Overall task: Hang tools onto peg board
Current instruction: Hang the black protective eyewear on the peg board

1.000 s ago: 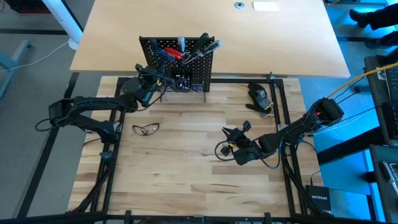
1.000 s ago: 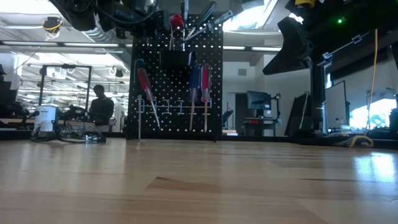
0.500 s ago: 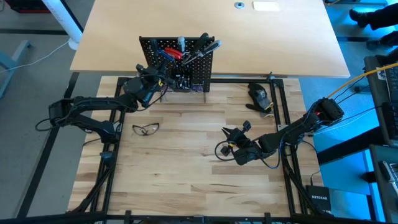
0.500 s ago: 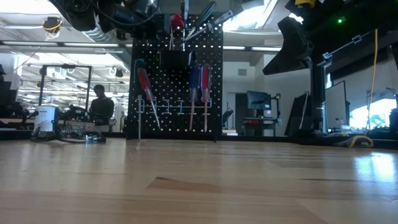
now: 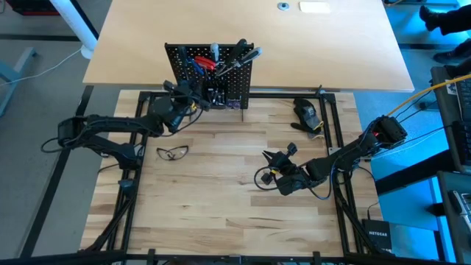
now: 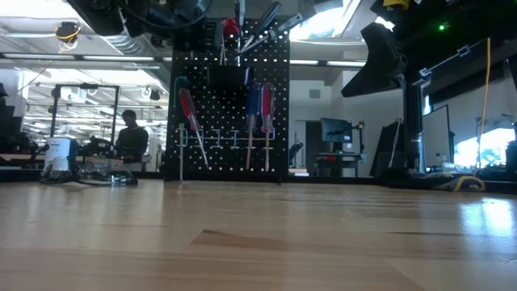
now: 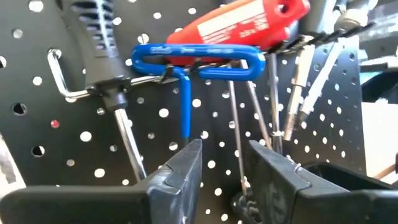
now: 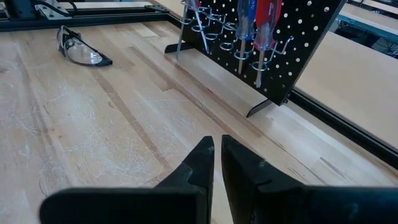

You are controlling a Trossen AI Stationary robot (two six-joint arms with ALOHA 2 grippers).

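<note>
overhead view first: the small black perforated metal peg board (image 5: 210, 73) stands at the far edge of the pale wooden tabletop (image 5: 221, 213), with red, blue and black-handled tools (image 5: 213, 62) clustered on its face. the left gripper (image 5: 190, 96) reaches up against the board's lower left part. the right gripper (image 5: 274, 158) rests low over the right half of the table, well apart from the board. a pair of clear safety glasses (image 5: 172, 152) lies on the wood left of centre, and a dark work glove (image 5: 306, 112) sits near the right rail.

table-level view: the peg board (image 6: 228, 105) stands upright on thin wire feet, with a red-handled screwdriver (image 6: 188, 109) hanging tilted on its left and blue and red ones straight beside it. a person (image 6: 129, 139) sits in the room behind.

left wrist view: the left gripper (image 7: 224, 165) has its fingers (image 7: 180, 171) parted, with a clear gap between them and nothing clamped. just beyond the tips a blue t-handle key (image 7: 189, 62) hangs on a wire hook in front of a red-cased key set (image 7: 249, 25), beside a black ribbed-handled screwdriver (image 7: 99, 43).

right wrist view: the right gripper (image 8: 216, 152) has its fingers (image 8: 198, 165) almost together, holding nothing, above bare wood. the board (image 8: 292, 43) and the glasses (image 8: 81, 51) lie farther off.
</note>
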